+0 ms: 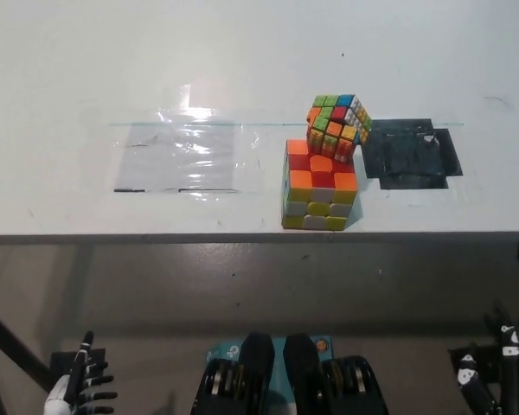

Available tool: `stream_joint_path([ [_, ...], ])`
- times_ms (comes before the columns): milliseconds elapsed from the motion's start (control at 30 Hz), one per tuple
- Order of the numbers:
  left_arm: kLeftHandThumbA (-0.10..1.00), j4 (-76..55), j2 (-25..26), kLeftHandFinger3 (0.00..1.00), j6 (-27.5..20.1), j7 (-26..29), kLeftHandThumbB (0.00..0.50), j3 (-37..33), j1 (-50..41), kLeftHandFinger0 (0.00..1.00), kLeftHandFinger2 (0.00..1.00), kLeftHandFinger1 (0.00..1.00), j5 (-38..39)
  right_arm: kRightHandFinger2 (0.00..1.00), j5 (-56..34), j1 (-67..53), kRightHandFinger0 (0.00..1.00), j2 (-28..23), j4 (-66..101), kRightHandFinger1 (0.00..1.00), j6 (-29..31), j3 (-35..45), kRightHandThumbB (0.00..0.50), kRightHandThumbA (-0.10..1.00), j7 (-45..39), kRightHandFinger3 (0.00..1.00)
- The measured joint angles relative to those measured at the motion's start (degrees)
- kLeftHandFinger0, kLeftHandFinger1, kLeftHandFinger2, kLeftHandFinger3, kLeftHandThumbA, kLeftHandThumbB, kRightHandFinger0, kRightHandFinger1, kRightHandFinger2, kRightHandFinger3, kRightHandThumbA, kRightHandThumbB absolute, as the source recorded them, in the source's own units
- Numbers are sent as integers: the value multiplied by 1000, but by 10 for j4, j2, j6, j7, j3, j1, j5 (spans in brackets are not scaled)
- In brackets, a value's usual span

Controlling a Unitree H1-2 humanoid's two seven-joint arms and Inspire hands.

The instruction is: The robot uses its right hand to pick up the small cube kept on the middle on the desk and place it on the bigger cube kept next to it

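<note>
White desk [86,69], small cube [336,126] tilted atop bigger cube [318,186]; both hands' fingers empty, spread, no legible writing.

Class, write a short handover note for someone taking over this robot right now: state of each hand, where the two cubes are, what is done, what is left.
Left hand: white, open, resting low at the lower left below the desk edge, holding nothing.
Right hand: black, low at the lower right, clear of the desk; only partly in view, but open, holding nothing.
Small multicoloured puzzle cube: sits tilted on the back edge of the bigger multicoloured puzzle cube, near the front edge of the white desk.
Done: small cube placed on the bigger one, released.
Left: perhaps check that the tilted cube sits stable.
</note>
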State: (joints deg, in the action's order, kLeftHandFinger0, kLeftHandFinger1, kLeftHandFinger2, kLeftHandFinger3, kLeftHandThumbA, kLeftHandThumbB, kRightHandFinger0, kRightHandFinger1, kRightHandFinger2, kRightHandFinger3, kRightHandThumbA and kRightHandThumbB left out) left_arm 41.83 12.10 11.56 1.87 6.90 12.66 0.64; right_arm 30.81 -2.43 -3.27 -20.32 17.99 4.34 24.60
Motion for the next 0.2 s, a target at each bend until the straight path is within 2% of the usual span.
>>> stream_joint_path([
  [67, 1000, 1, -1, 771, 0, 0, 83, 0, 0, 544, 731, 607, 0, 806, -26, 8, 592, 7, -17, 735, 0, 16, 34, 89, -5, 909],
  [100, 1000, 1, -2, 732, 0, 0, 80, 0, 0, 511, 686, 569, 0, 809, -38, 13, 574, 10, -26, 732, -1, 23, 24, 98, -7, 909],
  [200, 1000, 1, -2, 718, 0, 0, 81, 0, 0, 506, 685, 571, 0, 812, -60, 20, 562, 17, -38, 733, -4, 37, 18, 97, -13, 903],
])
